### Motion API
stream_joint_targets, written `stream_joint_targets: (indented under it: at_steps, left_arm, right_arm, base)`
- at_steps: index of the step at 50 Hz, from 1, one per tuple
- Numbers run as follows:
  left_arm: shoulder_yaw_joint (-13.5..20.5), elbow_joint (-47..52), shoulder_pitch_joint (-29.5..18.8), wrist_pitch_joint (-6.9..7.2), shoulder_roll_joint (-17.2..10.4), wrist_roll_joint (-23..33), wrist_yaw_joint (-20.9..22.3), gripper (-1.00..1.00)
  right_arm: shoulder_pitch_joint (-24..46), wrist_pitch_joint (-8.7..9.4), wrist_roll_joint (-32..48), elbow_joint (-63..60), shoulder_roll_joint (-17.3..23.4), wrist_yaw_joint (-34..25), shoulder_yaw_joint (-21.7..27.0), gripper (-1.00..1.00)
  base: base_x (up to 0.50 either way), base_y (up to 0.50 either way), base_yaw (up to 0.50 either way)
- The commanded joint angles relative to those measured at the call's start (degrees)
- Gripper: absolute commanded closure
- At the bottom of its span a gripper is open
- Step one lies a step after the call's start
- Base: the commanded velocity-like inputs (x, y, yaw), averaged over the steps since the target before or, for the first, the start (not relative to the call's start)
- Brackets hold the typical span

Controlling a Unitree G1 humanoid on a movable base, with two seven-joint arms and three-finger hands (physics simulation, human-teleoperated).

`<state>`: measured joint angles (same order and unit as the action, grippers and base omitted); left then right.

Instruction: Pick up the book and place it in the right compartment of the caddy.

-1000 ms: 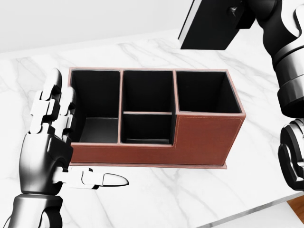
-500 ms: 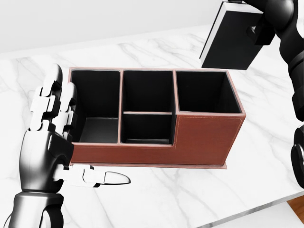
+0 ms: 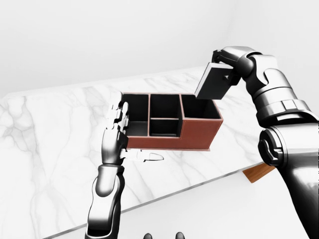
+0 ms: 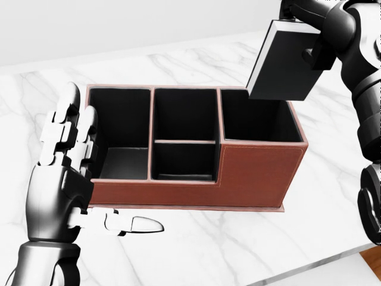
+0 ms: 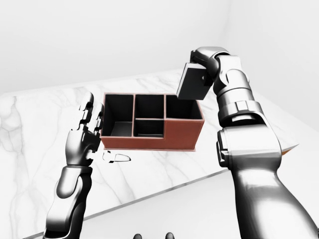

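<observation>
Since you've got the book (image 4: 284,59) gripped in the right hand (image 4: 315,44) over the caddy (image 4: 256,173)'s right compartment (image 4: 253,116), left hand (image 4: 68,173), fingers open, steadies w/o gripping.

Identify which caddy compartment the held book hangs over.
The right compartment: the book overlaps its top rim; the others lie farther left.

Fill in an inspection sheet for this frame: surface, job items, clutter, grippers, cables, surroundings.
Surface: white marble table.
Job items: dark book held tilted in the air over the top right corner of the brown caddy; its right compartment holds nothing.
Clutter: nothing seen.
Grippers: right hand shut on the book; left hand open, beside the caddy's left end.
Cables: nothing seen.
Surroundings: plain white walls; brown object past the table's edge.
</observation>
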<state>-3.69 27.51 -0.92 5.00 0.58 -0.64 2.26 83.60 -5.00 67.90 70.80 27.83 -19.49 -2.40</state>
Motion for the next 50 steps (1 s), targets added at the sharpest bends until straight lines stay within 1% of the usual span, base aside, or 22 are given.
stream_joint_targets:
  at_steps: [1, 19, 30, 39, 50]
  left_arm:
    - [0.12, -0.08, -0.09, 0.0, -0.04, 0.04, 0.06, -1.0]
    - [-0.24, 0.88, -0.31, 0.0, 0.03, 0.29, 0.06, -1.0]
    - [-0.17, 1.15, -0.37, 0.0, 0.0, 0.31, 0.16, -1.0]
    - [-0.19, 0.34, 0.12, 0.0, 0.03, 0.31, 0.25, -1.0]
    - [-0.08, 0.29, 0.25, 0.0, -0.01, 0.2, 0.24, -1.0]
  right_arm:
    - [-0.06, 0.0, -0.87, -1.66, -0.3, 1.13, 1.77, 1.0]
    - [-0.62, 0.0, -0.85, -2.12, -0.96, 0.68, 1.65, 1.0]
    - [-0.29, 0.0, -0.85, -2.14, -1.93, 0.39, 1.44, 1.0]
    - [-0.95, 0.0, -0.68, -2.26, -3.36, 0.41, 1.07, 1.0]
    - [-1.91, 0.0, -0.43, -1.92, -4.07, 1.06, 0.8, 1.0]
  base:
    - [0.0, 0.0, 0.0]
    - [0.0, 0.0, 0.0]
    - [0.0, 0.0, 0.0]
    - [0.0, 0.0, 0.0]
    - [0.0, 0.0, 0.0]
